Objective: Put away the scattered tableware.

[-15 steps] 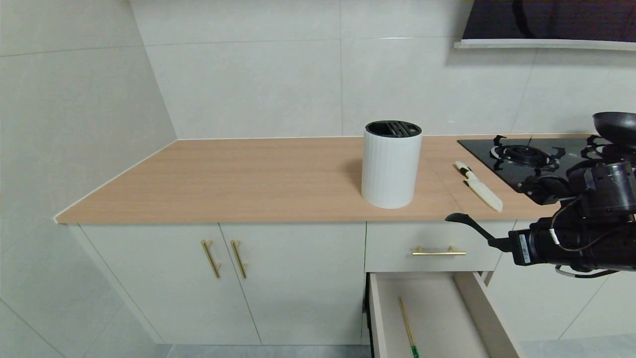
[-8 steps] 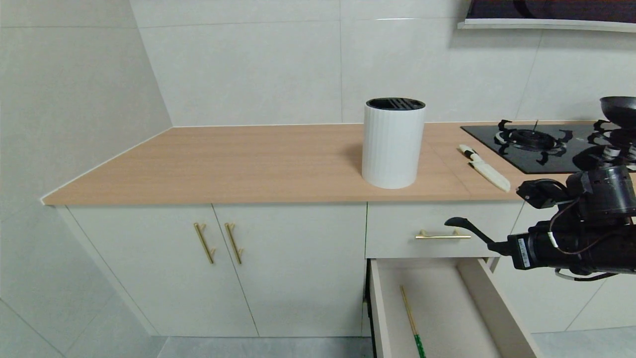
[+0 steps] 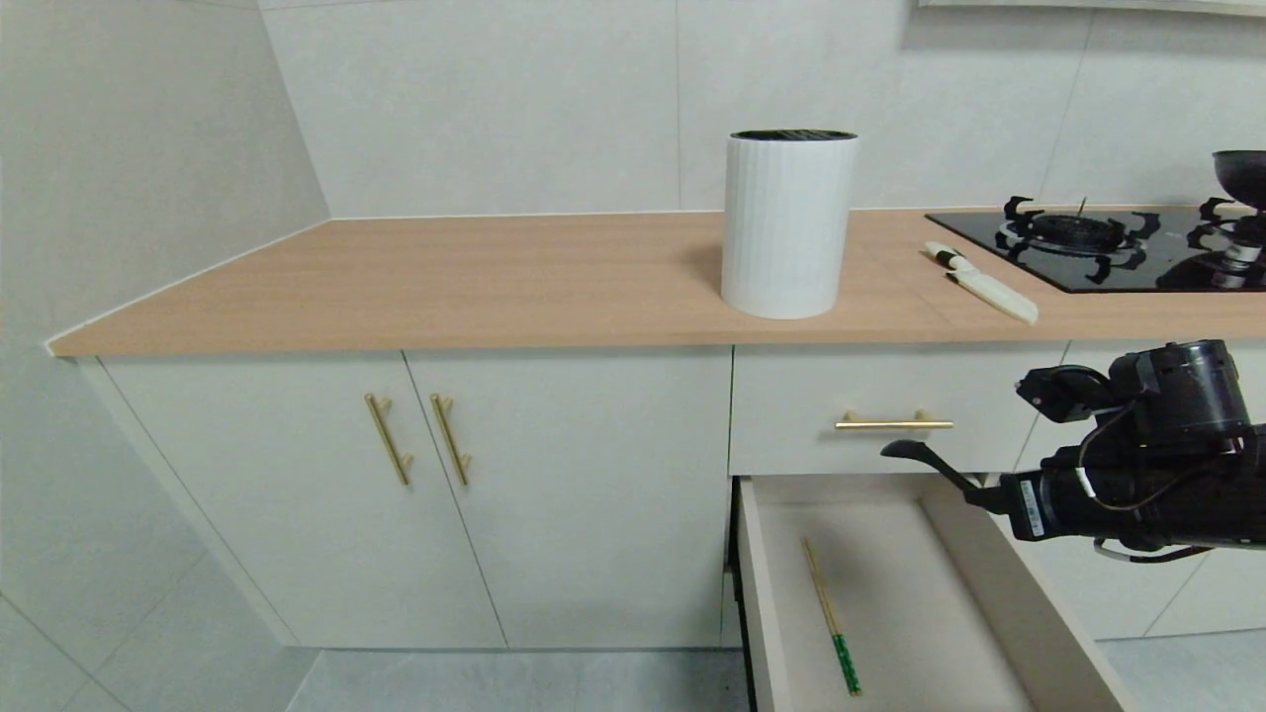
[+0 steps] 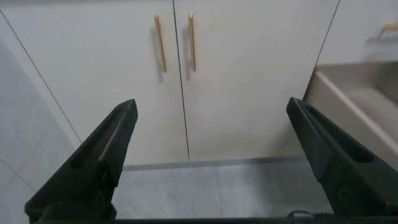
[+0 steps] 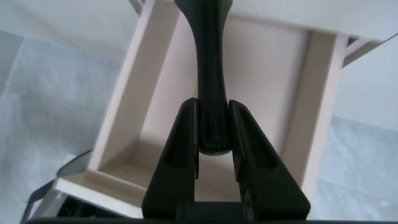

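Observation:
My right gripper (image 3: 992, 491) is shut on the handle of a black spoon (image 3: 925, 463), which hangs over the open lower drawer (image 3: 951, 554) just below the upper drawer's handle. In the right wrist view the spoon (image 5: 208, 68) runs out from the gripper (image 5: 213, 134) above the drawer's floor (image 5: 273, 118). A pair of green-tipped chopsticks (image 3: 829, 618) lies in the drawer. A cream-handled knife (image 3: 979, 283) rests on the wooden counter (image 3: 475, 287) beside a white utensil holder (image 3: 787, 225). My left gripper (image 4: 211, 115) is open and faces the cabinet doors (image 4: 180, 68).
A black gas hob (image 3: 1098, 247) with a dark pot (image 3: 1241, 170) occupies the counter's right end. Above the open drawer is a shut drawer with a brass handle (image 3: 893, 423). Two cabinet doors with brass handles (image 3: 415, 453) stand to the left.
The head camera has sunk, so the whole picture has shifted upward. My right gripper with the spoon has stayed at about the same height, at the level of the open drawer.

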